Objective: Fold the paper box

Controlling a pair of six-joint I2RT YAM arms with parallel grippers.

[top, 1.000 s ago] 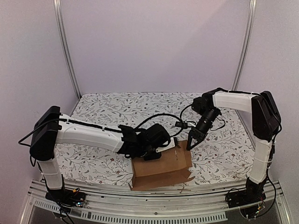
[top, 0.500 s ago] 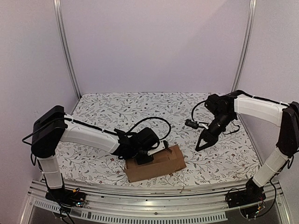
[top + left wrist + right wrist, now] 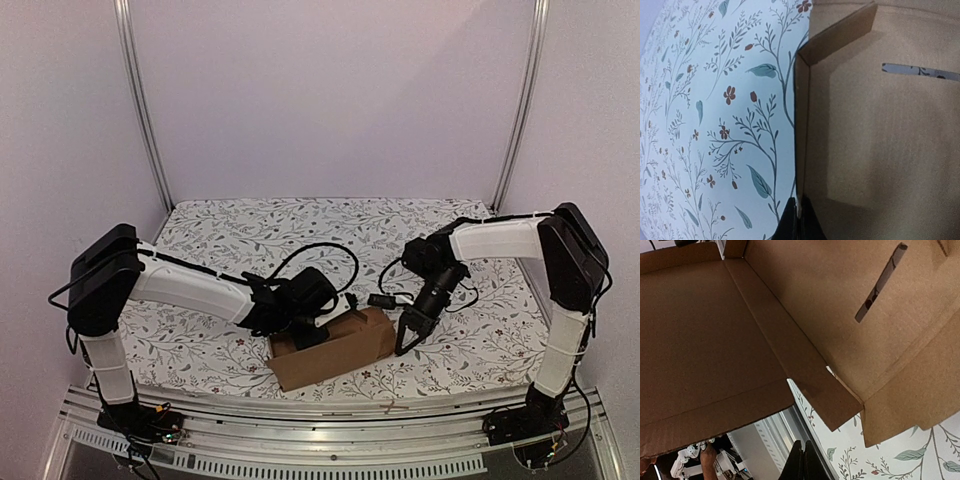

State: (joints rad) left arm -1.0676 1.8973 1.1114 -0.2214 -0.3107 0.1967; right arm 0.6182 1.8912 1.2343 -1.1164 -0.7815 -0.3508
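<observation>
Paper box (image 3: 335,352) lay on the floral-covered counter (image 3: 250,230), near its front edge and between the two arms. Left tool (image 3: 800,222) was closed to a narrow pinch at the edge of an upright side wall, which ran straight into the fingertips; judged to be gripping that wall. Right tool (image 3: 801,462) was closed with nothing between its fingers, just beside the box's right end and low over the counter. The right wrist view showed the inside open: base panel creased, one long wall up, a corner flap hanging loose, and a slot (image 3: 880,285) with no tab in it. Judged partly done: main creases and some walls were formed. Left to do: tuck the corner flaps, seat the tabs in the slots, close the lid.
</observation>
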